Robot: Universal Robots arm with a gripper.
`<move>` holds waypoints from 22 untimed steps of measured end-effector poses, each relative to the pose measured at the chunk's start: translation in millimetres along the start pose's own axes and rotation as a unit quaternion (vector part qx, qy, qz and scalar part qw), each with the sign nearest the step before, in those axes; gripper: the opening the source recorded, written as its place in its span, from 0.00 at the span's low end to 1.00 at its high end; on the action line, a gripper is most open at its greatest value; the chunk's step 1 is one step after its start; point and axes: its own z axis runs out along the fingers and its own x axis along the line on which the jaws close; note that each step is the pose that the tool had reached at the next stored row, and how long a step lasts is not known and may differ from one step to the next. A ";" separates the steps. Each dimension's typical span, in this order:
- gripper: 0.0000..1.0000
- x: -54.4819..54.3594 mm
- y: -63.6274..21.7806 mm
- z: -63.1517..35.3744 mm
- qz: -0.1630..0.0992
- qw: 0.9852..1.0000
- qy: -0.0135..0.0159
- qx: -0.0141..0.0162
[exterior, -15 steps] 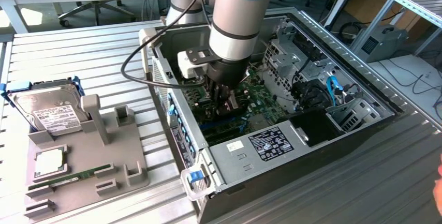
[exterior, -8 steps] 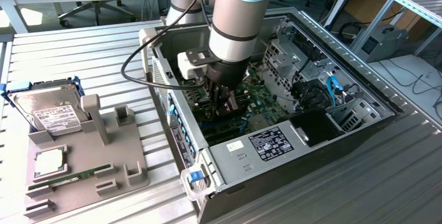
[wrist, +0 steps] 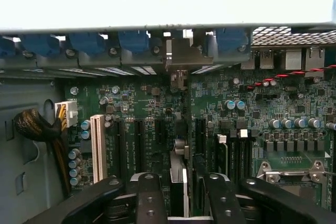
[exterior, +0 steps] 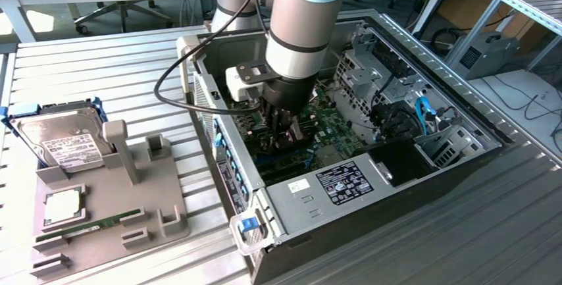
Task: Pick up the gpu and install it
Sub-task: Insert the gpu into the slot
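The arm is seen reaching down into the open computer case point(exterior: 491, 133), and the gripper point(exterior: 285, 133) is held low over the motherboard point(wrist: 157, 108) inside that case. From the wrist view, the gpu point(wrist: 179, 184) is seen edge-on, upright between the gripper's fingers point(wrist: 149, 198), in line with the dark expansion slots deep in the case. The gripper point(wrist: 185, 179) is judged partly open: a dark gap is visible between the card and the finger beside it, so the card does not look clamped.

Whether the card is fully seated cannot be told. If it is only resting on the slot, it could be tipped sideways once support is lost, and its edge contacts could be left half engaged. A finger could also be caught on the card or on nearby capacitors, should the arm be lifted at an angle. The black cable point(exterior: 176, 81) looped outside the case wall might be snagged on the rim.

The case is laid on a slatted metal counter point(exterior: 105, 54). Beside the case, a grey holder point(exterior: 105, 193) is seen with a hard drive point(exterior: 62, 143) and a green memory stick point(exterior: 97, 222). Beyond the case, wooden desks and an office chair point(exterior: 114, 12) are visible.
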 end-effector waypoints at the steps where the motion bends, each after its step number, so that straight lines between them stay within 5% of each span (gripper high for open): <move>1: 0.35 0.0 0.0 0.0 0.000 1.000 0.000 0.000; 6: 0.35 -0.1 0.0 -5.4 0.000 1.000 0.001 0.000; 15: 0.35 -6.7 0.7 -48.6 0.000 1.000 0.001 0.000; 18: 0.34 -8.6 -0.1 -52.0 0.000 1.000 0.001 0.000; 19: 0.27 -8.6 -2.2 -51.9 0.000 1.000 0.001 -0.001; 22: 0.15 -8.9 -15.7 -51.9 0.000 1.000 0.000 -0.012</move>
